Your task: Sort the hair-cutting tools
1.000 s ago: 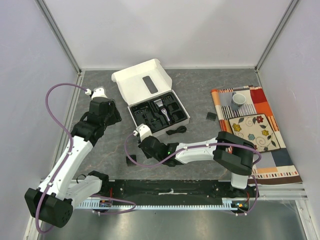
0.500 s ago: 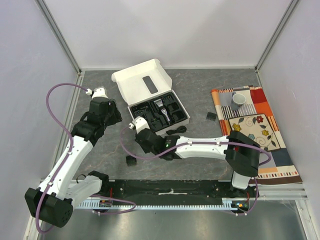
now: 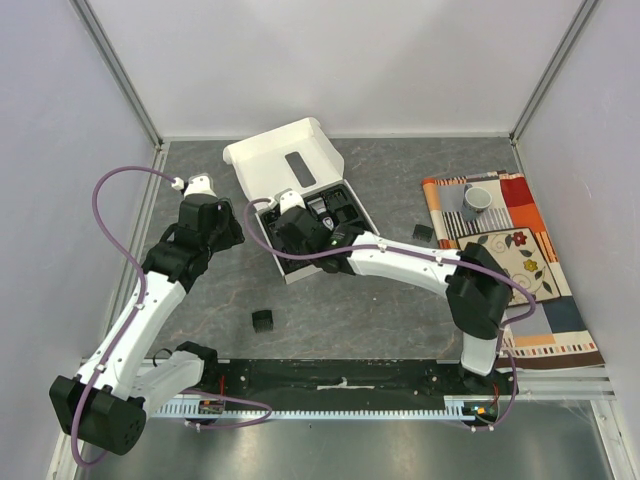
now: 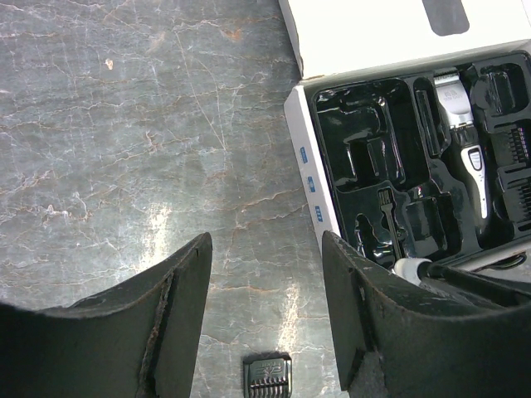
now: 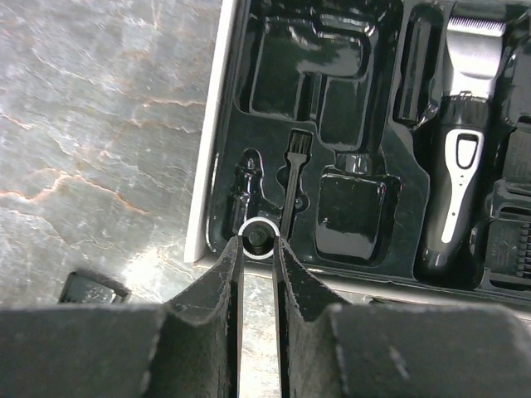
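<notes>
The white box [image 3: 285, 168] lies open with its black tray [image 5: 286, 75]. The black-and-silver clipper [image 5: 459, 157] rests in the tray and also shows in the left wrist view [image 4: 465, 141]. My right gripper [image 5: 257, 249] is shut on a tiny cylinder [image 5: 260, 238] with a white rim, held over the tray's near-left corner [image 3: 290, 215]. My left gripper [image 4: 265, 307] is open and empty above the table left of the box [image 3: 215, 225]. A black comb attachment [image 4: 267, 375] lies on the table below it [image 3: 262, 320]. The coiled cord is hidden.
A small black bit [image 3: 423, 232] lies right of the box. A patterned mat [image 3: 515, 265] at the right carries a grey cup [image 3: 477, 200]. A small brush [image 5: 290, 182] sits in the tray. The right arm stretches across the table's middle.
My right gripper has swung from the table's front middle up and back to the box's near-left corner. The comb attachment stays on the table. The left arm has not moved.
</notes>
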Motion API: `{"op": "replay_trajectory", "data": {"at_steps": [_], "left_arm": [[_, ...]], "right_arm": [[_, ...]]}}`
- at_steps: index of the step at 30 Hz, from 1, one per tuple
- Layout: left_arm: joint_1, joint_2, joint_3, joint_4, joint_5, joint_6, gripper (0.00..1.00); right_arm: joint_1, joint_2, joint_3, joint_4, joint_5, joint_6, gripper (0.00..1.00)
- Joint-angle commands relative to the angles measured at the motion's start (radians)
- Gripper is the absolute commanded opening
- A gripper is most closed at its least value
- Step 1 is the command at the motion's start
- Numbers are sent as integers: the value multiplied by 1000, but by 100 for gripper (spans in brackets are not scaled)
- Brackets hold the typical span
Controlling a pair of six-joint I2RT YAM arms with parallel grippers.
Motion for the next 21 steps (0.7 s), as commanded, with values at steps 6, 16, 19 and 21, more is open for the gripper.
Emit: {"op": "replay_trajectory", "data": {"at_steps": [6,16,19,21], "left_arm": [[5,-15,25,23,-7,-11,63],[6,-9,27,23,-2,-10,62],[5,-14,25,23,-2,-10,62],[6,-14,27,23,-2,-11,63]], "right_arm": [[-32,87,83,-53,-108,-6,15],[-41,113,94,-53,-143,4,15],[-41,114,97,-61,-157,5,15],[-40,116,98,-64,-161,7,15]]}}
